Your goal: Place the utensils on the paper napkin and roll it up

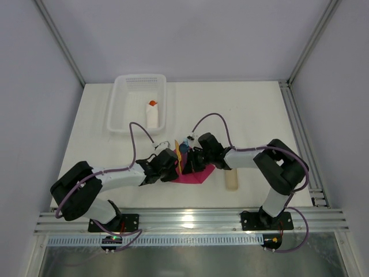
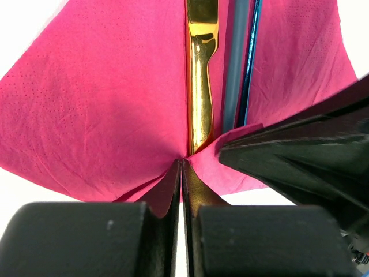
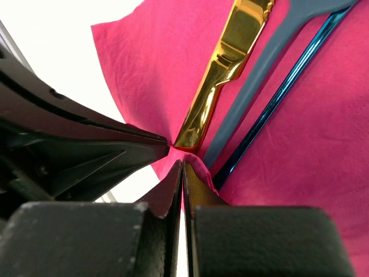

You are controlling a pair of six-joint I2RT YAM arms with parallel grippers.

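Left wrist: L fingers (image 2: 164, 193), R fingers (image 2: 288, 153) pinch napkin (image 2: 98, 104) edge by knife (image 2: 200, 86).

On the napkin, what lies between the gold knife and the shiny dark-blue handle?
A matte grey-blue utensil handle lies between the knife and the shiny blue handle, all on the napkin; both wrist views show it.

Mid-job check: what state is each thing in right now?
paper napkin: mostly flat, near corner pinched up.
left gripper: shut on paper napkin.
right gripper: shut on paper napkin.
gold knife: lying on paper napkin, uncovered.
grey-blue utensil: lying beside knife.
shiny blue utensil: lying alongside.
white basket: upright, holding orange-tipped roll.
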